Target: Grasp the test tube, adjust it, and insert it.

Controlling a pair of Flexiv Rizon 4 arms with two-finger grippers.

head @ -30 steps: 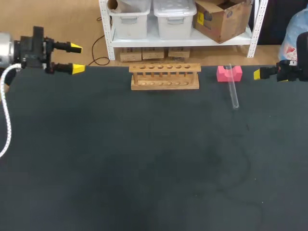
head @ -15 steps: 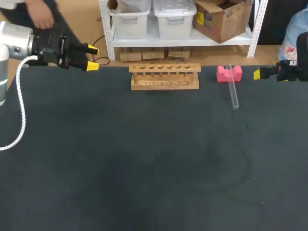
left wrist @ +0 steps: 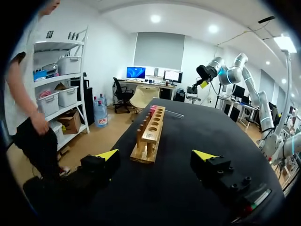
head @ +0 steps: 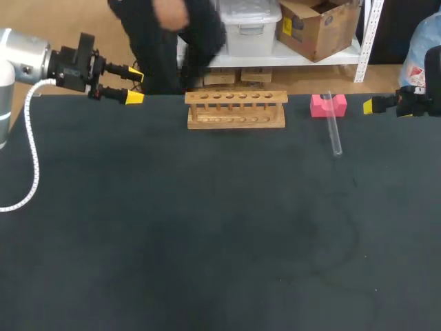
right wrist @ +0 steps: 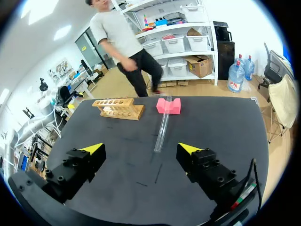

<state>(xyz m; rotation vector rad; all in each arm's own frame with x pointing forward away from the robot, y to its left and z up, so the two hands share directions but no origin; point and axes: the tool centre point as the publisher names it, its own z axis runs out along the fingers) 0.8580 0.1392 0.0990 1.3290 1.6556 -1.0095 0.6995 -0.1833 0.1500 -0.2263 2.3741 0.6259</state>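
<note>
A clear test tube (head: 333, 129) (right wrist: 162, 131) lies on the dark table, its far end propped on a pink block (head: 327, 105) (right wrist: 168, 105). A wooden rack (head: 236, 109) (left wrist: 151, 133) (right wrist: 118, 108) with a row of holes stands at the table's back edge. My left gripper (head: 134, 84) (left wrist: 157, 154) hovers open at the back left, the rack ahead of its fingers. My right gripper (head: 370, 105) (right wrist: 141, 148) stays open at the far right edge, with the tube lying ahead between its spread fingers, untouched.
The dark table (head: 220, 227) stretches wide in front of the rack. A white cable (head: 32, 165) trails from my left arm over the table's left side. A person walks behind the table's back edge, not reaching over it.
My left arm has swung in toward the rack and turned its gripper. A person has walked along behind the table. The right arm and the tube have not moved.
</note>
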